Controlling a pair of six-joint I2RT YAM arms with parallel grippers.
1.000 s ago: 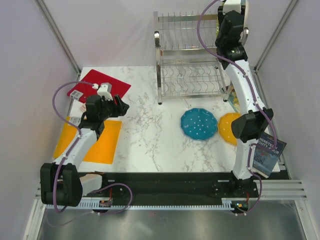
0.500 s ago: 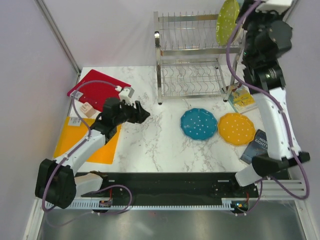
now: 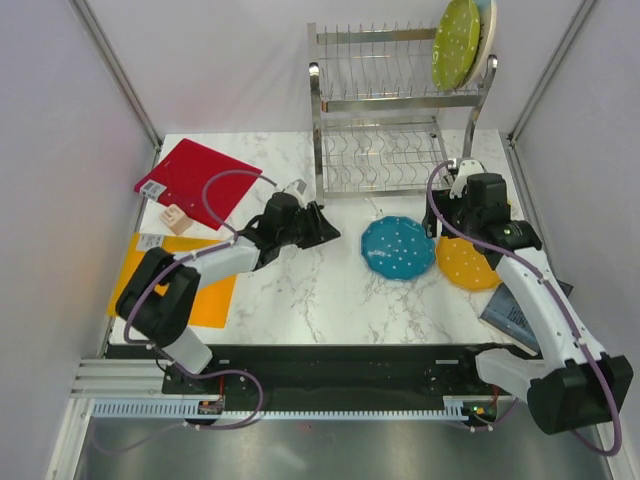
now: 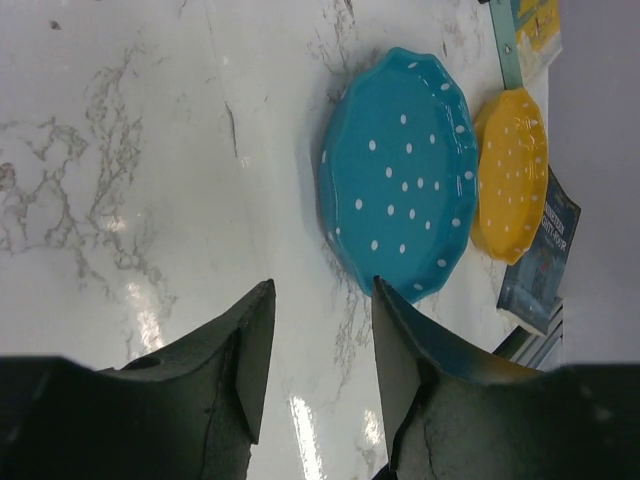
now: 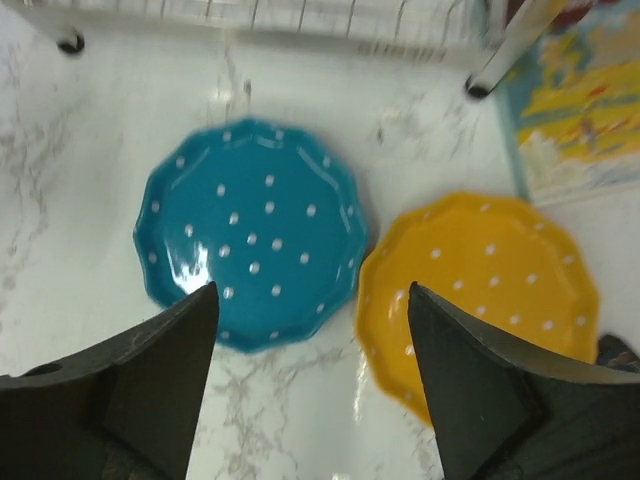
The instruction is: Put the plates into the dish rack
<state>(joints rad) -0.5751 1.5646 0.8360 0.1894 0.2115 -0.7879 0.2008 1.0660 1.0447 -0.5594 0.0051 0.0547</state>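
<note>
The steel dish rack (image 3: 385, 110) stands at the back. A lime-green plate (image 3: 455, 45) stands upright in its top tier, with a cream plate (image 3: 488, 28) right behind it. A blue dotted plate (image 3: 398, 248) (image 4: 400, 190) (image 5: 250, 230) and an orange dotted plate (image 3: 468, 265) (image 4: 512, 175) (image 5: 480, 280) lie flat on the marble in front of the rack. My left gripper (image 3: 325, 225) (image 4: 322, 290) is low, left of the blue plate, open and empty. My right gripper (image 3: 447, 215) (image 5: 311, 295) hovers above the gap between the two flat plates, open wide and empty.
A red square board (image 3: 195, 175) and an orange mat (image 3: 215, 285) lie at the left, with a small block (image 3: 178, 215) between them. A colourful booklet (image 5: 590, 100) lies by the rack's right leg (image 5: 500, 50). A dark book (image 3: 510, 312) (image 4: 540, 260) sits near the right edge.
My right arm came down from the rack's top tier, leaving the lime-green plate there, and its jaws widened. My left arm reached right towards the blue plate.
</note>
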